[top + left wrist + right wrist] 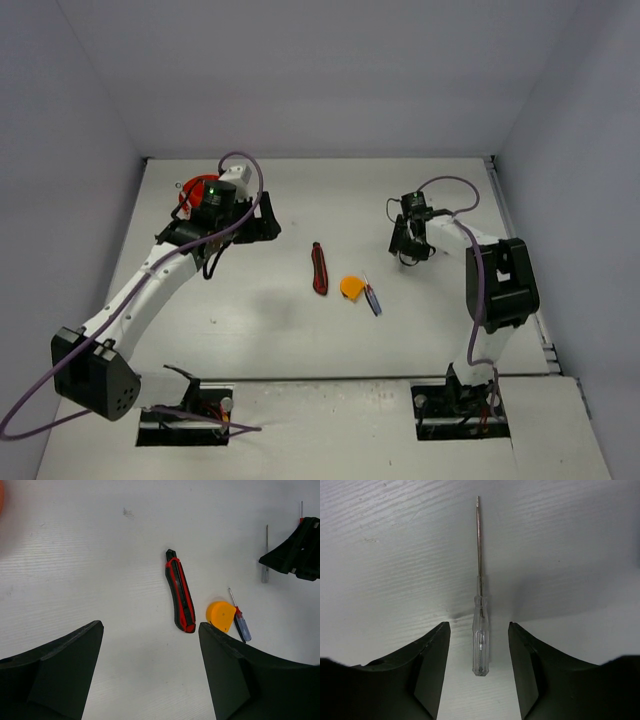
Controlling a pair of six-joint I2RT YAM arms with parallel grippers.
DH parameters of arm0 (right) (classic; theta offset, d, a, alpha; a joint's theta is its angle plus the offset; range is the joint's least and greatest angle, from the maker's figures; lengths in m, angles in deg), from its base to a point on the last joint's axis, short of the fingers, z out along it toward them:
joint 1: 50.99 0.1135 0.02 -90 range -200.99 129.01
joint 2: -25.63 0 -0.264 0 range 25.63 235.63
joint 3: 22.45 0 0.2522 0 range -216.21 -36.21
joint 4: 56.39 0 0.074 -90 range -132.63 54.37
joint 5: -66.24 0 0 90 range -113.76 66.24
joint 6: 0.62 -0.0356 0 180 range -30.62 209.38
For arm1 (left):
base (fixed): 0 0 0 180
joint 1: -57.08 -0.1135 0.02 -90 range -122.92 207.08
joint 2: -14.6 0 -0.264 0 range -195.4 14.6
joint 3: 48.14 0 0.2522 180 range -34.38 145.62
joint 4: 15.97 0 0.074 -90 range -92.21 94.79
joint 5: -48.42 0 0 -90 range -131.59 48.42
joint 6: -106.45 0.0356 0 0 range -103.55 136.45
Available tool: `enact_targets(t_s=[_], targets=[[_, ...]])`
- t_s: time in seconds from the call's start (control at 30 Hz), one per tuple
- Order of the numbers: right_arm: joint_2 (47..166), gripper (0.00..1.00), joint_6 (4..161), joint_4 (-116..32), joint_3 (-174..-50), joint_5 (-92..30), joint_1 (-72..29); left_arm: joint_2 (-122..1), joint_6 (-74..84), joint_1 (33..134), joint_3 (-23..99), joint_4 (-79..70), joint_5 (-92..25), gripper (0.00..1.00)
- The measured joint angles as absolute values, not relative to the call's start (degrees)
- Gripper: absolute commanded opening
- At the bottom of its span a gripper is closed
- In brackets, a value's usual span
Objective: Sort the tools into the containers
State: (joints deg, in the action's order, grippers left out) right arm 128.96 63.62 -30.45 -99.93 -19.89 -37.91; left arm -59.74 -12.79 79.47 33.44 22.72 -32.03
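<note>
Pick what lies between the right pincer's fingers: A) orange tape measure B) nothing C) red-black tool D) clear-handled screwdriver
D: in the right wrist view, a clear-handled screwdriver lies flat on the table, its handle between the open fingers of the right pincer and touching neither.

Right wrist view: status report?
Right pincer open, straddling clear-handled thin metal screwdriver flat on white table. Left pincer open, empty. Nothing blocking.
</note>
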Motion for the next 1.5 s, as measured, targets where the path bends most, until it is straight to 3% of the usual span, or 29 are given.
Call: enact_targets(t_s=[0.23, 0.37, 0.73, 1.07, 1.5], targets=[[129.85, 0.22, 62.55, -30.91, -100.05, -20.39, -37.93, -61.09, -12.96, 79.47, 34.84, 22.74, -30.73, 0.75], [129.77, 0.0, 62.12, -31.58, -99.23, -20.2, -37.93, -62.06, -12.96, 79.47, 36.24, 22.68, -30.07, 0.75], [125.46, 0.0, 65.96, -31.43, -97.27, -20.43, -37.48, -65.9, -14.92, 80.17, 41.55, 22.93, -26.63, 0.75], [103.23, 0.0, 76.7, -36.42, -97.25, -29.07, -26.03, -68.76, -20.6, 82.8, 47.93, 20.12, -21.4, 0.74], [98.91, 0.0, 79.03, -42.15, -98.3, -39.17, -18.92, -73.67, -28.36, 87.68, 51.16, 12.05, -19.34, 0.58]])
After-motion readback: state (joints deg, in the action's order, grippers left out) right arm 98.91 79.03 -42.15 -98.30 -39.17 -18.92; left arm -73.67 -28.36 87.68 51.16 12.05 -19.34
